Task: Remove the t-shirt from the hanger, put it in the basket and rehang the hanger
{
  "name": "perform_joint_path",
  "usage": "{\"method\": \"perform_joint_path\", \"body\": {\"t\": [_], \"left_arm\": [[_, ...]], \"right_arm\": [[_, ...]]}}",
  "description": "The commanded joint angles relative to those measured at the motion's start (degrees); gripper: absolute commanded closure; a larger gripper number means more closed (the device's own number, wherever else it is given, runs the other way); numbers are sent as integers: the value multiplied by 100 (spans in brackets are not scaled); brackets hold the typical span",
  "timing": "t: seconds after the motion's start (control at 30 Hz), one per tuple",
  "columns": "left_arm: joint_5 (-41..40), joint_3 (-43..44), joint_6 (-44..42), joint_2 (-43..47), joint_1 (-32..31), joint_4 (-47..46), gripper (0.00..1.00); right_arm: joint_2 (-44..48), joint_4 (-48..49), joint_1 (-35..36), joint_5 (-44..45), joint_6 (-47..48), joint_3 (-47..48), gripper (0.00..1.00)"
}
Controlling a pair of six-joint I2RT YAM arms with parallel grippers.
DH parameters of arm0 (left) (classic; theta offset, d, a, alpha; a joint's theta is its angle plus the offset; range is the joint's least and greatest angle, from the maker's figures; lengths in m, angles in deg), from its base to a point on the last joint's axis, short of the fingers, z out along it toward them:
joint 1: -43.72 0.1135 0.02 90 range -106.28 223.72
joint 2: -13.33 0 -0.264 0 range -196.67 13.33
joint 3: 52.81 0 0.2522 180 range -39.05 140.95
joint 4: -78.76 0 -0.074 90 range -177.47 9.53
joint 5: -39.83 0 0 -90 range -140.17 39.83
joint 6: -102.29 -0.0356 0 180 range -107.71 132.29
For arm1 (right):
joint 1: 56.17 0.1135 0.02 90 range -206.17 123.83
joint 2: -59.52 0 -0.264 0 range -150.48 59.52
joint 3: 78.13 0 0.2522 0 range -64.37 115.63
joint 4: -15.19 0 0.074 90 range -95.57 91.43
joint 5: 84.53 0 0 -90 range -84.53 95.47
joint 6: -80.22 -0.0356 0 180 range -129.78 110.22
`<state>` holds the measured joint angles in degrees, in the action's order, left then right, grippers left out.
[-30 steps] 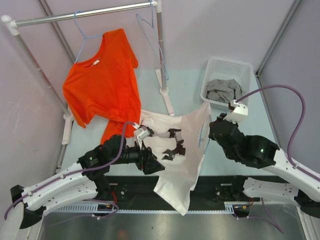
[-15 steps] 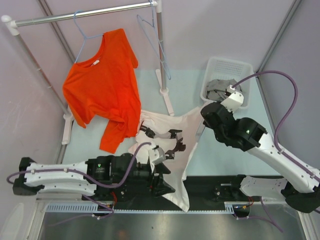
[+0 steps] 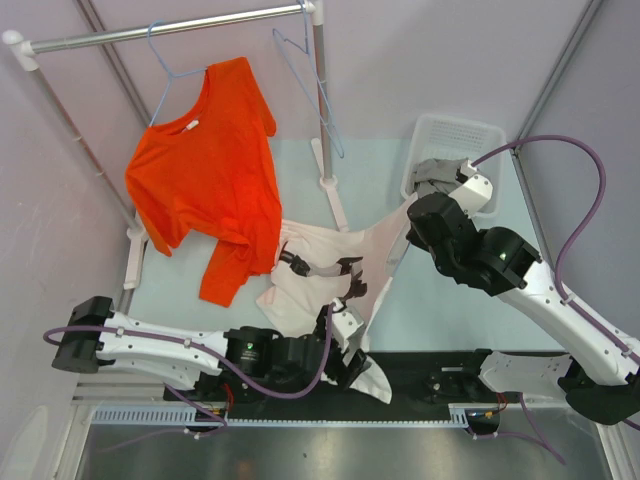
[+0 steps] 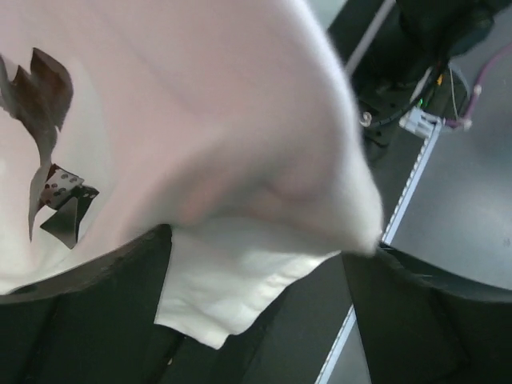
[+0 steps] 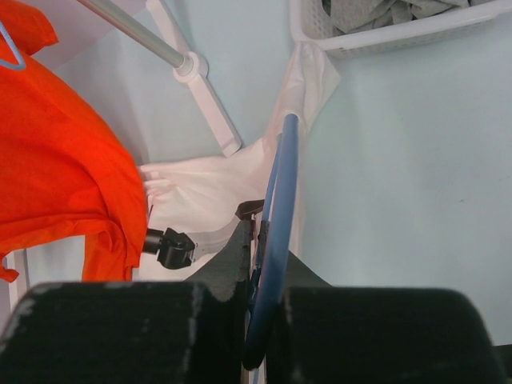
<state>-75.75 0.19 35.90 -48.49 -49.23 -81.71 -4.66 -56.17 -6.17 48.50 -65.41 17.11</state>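
The white t-shirt [image 3: 305, 295] with a black print lies across the table between my two grippers. My right gripper [image 3: 415, 222] is shut on the blue hanger [image 5: 280, 184], which still sits inside the shirt's neck end near the basket; the right wrist view shows the fingers [image 5: 240, 256] pinching the hanger's wire. My left gripper [image 3: 348, 345] is low at the near edge, at the shirt's hem end. In the left wrist view the shirt [image 4: 200, 96] lies over the gripper [image 4: 256, 264]. The jaws stand wide apart, with a flap of hem hanging between them.
An orange t-shirt [image 3: 205, 160] hangs on a hanger from the rail [image 3: 170, 30] at the back left. An empty blue hanger [image 3: 310, 70] hangs beside the rack's post [image 3: 322, 120]. A white basket [image 3: 455, 135] holding grey cloth [image 3: 440, 178] stands at the back right.
My left arm has drawn back towards the near edge, its open jaws around the shirt's hem. My right gripper has moved the hanger up towards the basket. The shirt is still broad and loose.
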Motion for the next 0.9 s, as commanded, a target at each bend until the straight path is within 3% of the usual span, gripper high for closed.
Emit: {"method": "perform_joint_path", "body": {"t": [0.0, 0.03, 0.07, 0.13, 0.17, 0.23, 0.37, 0.5, 0.7, 0.87], "left_arm": [[-211, 382, 530, -111, 286, -180, 26], [-97, 356, 521, -85, 295, -259, 34], [-61, 286, 530, -58, 303, -320, 51], [27, 224, 530, 21, 321, -382, 67], [123, 137, 539, 117, 356, -391, 85], [194, 57, 583, 240, 391, -304, 100], [160, -223, 731, 697, 409, 3, 100], [-366, -549, 907, 1740, 409, 399, 100], [-1500, -673, 1399, 2797, 418, 1523, 100], [-2416, -672, 2040, 3325, 435, 2297, 100]], "right_arm": [[169, 127, -16, 101, -193, 194, 100], [187, 118, -25, 118, -184, 185, 100], [204, 92, -34, 136, -184, 194, 100], [239, 65, -51, 206, -184, 202, 100], [257, 13, -78, 232, -202, 220, 100], [283, -84, -165, 268, -272, 246, 100], [257, -749, -577, 478, -657, 360, 100], [336, -1191, -1227, 549, -1036, 335, 100], [942, -1016, -2158, 216, -1467, -306, 100], [1670, -534, -3205, -636, -1406, -1062, 100]]}}
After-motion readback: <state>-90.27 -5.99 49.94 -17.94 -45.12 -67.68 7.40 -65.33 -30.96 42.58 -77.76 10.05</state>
